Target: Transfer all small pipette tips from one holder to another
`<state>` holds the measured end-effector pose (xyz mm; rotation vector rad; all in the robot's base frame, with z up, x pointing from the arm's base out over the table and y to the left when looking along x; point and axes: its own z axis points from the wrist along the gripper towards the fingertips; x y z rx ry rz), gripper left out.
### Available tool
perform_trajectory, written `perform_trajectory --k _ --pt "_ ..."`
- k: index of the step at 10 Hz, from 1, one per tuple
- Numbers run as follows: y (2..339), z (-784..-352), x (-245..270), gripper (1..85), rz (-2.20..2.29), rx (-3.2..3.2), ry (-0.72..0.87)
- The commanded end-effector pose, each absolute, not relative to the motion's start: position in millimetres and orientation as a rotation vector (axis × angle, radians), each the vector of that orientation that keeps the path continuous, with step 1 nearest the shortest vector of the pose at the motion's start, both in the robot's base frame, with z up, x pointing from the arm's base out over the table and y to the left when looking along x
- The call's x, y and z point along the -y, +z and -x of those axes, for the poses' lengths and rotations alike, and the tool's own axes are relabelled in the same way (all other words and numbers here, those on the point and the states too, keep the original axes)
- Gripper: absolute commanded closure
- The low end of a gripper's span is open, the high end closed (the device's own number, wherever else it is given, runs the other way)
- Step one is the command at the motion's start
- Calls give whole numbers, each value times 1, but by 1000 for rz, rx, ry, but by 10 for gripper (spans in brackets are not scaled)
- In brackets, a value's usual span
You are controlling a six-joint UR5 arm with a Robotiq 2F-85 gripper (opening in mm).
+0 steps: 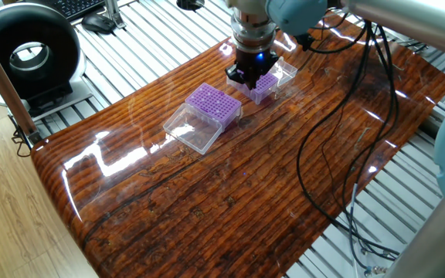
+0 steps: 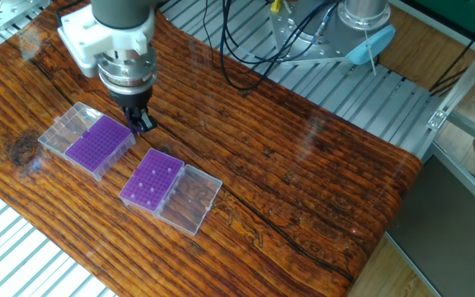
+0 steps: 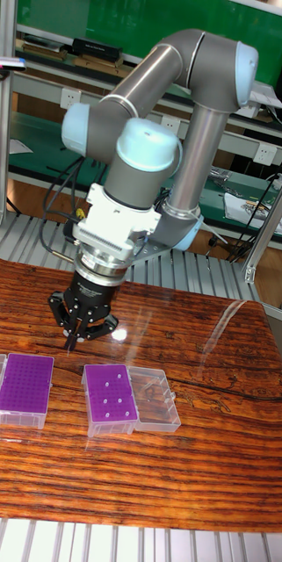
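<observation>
Two purple holders lie side by side on the wooden table. The left holder [image 2: 99, 142] [image 3: 25, 384] carries a dense grid of empty holes. The right holder [image 2: 153, 179] [image 3: 111, 394] [image 1: 214, 104] shows only a few pale tips. My gripper [image 2: 141, 124] [image 3: 74, 338] [image 1: 247, 74] points straight down, low over the table, just behind the gap between the holders and closer to the left one. Its fingers stand close together. Whether they pinch a tip is too small to tell. In one fixed view the gripper partly hides the left holder [image 1: 266, 85].
Each holder has a clear plastic lid lying open beside it [image 2: 190, 198] [image 2: 66, 126]. Black cables [image 1: 338, 147] trail across the far part of the table. A ribbed metal surface [image 2: 361, 91] borders the wood, and the arm's base [image 2: 368, 16] stands at the back.
</observation>
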<state>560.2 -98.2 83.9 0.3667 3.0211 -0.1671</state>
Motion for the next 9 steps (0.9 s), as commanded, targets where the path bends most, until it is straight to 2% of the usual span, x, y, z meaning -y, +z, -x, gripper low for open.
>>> perform_trajectory --k 1,9 --pt "85 -563 115 847 -268 -3030 -145" --pt "84 -565 136 847 -165 -3022 -159"
